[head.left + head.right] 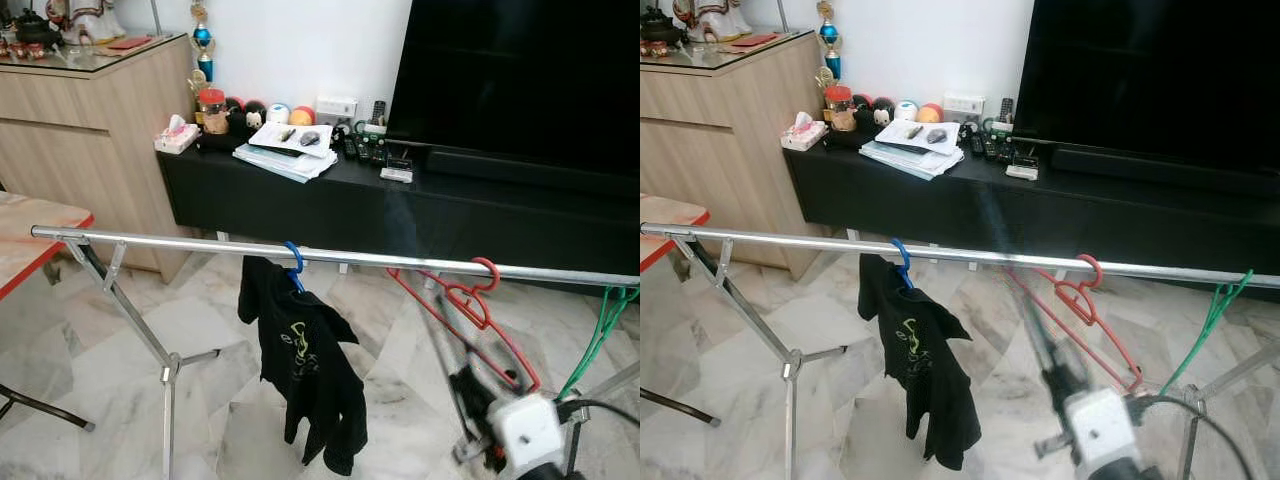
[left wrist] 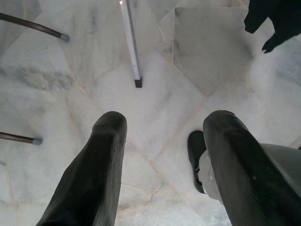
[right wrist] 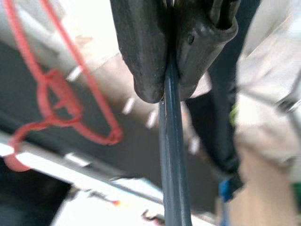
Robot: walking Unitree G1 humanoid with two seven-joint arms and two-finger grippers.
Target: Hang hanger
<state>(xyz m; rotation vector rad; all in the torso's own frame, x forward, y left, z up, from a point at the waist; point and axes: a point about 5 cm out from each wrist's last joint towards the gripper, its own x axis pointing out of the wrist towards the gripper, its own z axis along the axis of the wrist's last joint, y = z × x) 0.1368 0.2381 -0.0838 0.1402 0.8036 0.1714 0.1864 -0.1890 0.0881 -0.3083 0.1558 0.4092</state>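
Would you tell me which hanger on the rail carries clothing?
The blue hanger, leftmost on the rail, holds a black shirt; the red and green ones hang bare.

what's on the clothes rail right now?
Three hangers hook over the rail: a blue hanger carrying a black shirt, a bare red hanger, and a green hanger. The shirt covers the blue hanger's shoulders, so its shape can't be seen.
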